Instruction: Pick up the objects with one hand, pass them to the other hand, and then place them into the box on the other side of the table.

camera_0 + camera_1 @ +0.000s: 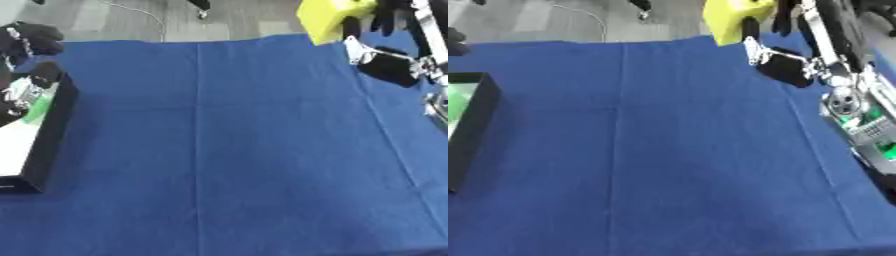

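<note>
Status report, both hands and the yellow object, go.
Right hand up at far right edge, fingers curled on yellow object, lifted. Left hand over the black box at left, fingers unclear. Blue cloth between them bare.

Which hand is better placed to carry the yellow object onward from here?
The right hand: its fingers already curl round the yellow object at the table's far right. The left hand is over the black box at the left edge, holding nothing visible.

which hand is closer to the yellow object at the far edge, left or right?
Right. The right hand is at the yellow object, its fingers against it near the far right of the table. The left hand is far off at the left edge, above the black box.
</note>
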Available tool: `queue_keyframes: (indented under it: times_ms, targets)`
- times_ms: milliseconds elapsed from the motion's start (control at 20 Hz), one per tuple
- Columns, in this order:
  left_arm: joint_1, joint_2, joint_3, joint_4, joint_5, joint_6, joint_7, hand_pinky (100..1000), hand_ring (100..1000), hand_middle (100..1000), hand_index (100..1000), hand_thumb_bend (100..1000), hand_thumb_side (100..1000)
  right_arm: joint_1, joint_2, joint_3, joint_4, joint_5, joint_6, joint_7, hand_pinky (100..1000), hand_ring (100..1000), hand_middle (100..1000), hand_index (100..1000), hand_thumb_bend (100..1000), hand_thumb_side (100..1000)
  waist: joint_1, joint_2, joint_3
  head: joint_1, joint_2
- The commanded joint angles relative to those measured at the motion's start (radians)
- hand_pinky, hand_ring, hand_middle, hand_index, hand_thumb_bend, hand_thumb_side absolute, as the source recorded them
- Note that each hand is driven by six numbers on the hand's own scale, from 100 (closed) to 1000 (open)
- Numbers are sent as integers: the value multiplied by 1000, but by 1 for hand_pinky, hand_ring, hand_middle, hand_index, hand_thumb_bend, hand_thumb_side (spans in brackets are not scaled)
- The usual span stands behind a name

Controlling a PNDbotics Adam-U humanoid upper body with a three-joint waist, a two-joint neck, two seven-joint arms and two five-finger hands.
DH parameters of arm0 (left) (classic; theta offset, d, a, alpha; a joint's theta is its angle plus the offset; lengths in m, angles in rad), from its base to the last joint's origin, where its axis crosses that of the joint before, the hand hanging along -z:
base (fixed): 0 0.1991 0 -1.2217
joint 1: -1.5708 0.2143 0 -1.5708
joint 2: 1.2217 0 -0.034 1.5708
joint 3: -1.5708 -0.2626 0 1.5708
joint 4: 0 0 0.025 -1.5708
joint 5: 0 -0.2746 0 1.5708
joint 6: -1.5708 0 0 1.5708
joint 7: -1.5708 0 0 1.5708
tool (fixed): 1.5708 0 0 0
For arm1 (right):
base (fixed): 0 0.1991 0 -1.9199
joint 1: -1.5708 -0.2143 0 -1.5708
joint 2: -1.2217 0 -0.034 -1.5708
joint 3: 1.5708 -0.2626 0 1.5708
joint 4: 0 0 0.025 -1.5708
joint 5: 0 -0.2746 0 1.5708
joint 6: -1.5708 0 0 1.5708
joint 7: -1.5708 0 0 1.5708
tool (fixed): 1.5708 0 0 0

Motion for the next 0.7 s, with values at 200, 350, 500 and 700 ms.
queue_keyframes:
  times_ms: [200,350,500,700]
  targets:
    - [-49,40,-22,28,11,-9,-29,779,708,709,799,484,712,-73,48,88,-21,-42,-114,106,658,383,187,338,100,100,-8,-35,0,23,-2]
    - [-65,45,-41,45,12,-17,-47,781,710,712,802,489,715,-104,81,133,-21,-58,-148,163,659,382,187,338,100,100,-6,-36,1,29,-2]
    - [-80,52,-66,62,13,-28,-74,783,714,717,807,494,720,-134,113,164,-21,-50,-165,207,659,382,187,338,100,100,-3,-36,3,30,-2]
    - [-102,62,-105,93,16,-46,-114,786,717,722,812,508,722,-168,152,195,-21,-49,-189,245,661,384,188,339,100,100,-1,-34,3,31,-2]
